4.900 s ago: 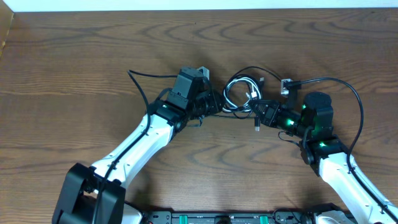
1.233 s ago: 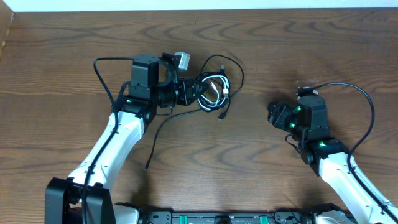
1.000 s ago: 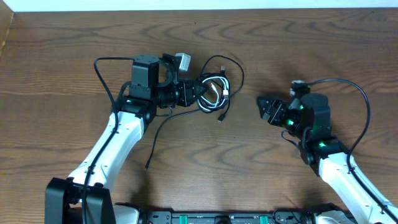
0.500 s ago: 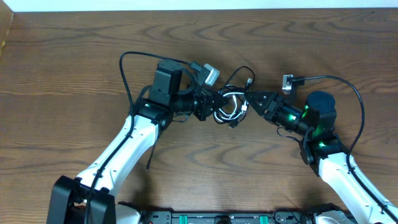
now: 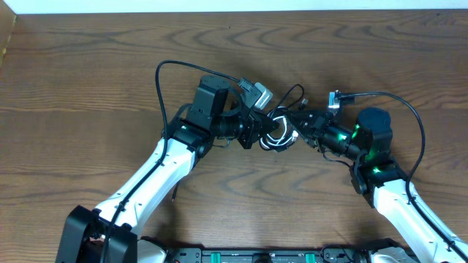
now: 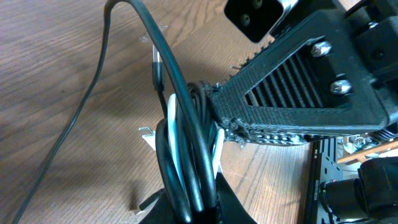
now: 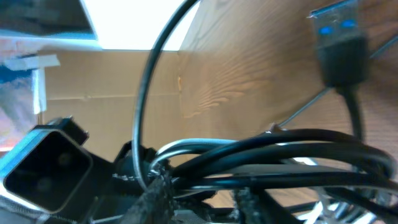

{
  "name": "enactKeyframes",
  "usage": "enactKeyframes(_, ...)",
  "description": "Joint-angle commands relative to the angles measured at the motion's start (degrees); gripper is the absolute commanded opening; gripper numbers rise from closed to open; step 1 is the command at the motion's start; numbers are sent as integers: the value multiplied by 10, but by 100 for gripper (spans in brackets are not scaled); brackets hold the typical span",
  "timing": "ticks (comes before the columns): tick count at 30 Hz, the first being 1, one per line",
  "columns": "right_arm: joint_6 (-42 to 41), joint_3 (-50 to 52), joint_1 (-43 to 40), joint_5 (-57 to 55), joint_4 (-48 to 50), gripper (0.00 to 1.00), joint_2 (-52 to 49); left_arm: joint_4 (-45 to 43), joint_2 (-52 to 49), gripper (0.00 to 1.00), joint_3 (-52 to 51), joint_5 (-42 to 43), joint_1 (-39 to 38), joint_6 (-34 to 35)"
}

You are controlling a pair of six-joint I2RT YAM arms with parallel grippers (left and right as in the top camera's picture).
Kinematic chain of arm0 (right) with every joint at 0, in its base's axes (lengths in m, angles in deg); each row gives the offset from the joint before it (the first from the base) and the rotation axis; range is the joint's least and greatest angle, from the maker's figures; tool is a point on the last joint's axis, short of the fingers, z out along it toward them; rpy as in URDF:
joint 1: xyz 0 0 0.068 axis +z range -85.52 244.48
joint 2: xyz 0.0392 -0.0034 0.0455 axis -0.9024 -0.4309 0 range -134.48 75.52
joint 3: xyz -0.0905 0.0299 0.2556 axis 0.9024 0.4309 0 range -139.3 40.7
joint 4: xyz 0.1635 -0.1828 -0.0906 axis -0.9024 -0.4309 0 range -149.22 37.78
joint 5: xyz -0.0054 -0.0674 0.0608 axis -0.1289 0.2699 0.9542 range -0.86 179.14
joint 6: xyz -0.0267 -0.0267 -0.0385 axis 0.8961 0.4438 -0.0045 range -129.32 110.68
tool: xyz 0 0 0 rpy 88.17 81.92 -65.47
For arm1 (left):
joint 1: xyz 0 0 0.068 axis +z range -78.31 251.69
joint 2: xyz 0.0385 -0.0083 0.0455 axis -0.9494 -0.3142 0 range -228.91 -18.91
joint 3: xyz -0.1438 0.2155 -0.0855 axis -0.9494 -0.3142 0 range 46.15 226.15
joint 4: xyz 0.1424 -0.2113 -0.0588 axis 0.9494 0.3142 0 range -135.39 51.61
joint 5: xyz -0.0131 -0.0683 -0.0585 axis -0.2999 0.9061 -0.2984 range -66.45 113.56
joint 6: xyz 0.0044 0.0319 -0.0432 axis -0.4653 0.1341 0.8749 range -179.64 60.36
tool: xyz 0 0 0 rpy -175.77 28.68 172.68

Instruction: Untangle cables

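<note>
Working the tangle from both sides

The left gripper (image 5: 260, 134) is clamped on the cables (image 5: 280, 136), pinching the black and white loops at the coil's left side. The right gripper (image 5: 304, 124) presses in from the coil's right. Its jaws have not yet closed on a strand. One black strand arcs up above the coil. The coil sits knotted between both arms, over the table (image 5: 88, 73). No cord looks freed yet, so nearly all the separating seems left.

Even, soft light; cables (image 7: 280, 144) blurred close in right wrist view.
</note>
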Motion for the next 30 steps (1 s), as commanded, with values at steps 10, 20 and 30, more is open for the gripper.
enactKeyframes(10,136,-1,2,-134,-80,1,0,-37,15,21,9,85,-3,-14)
enactKeyframes(20,153,-1,1,-97,-63,17,0,-19,15,26,9,8,-3,-14)
enactKeyframes(30,132,-1,0,-33,-57,33,0,-16,15,8,9,5,-3,-14)
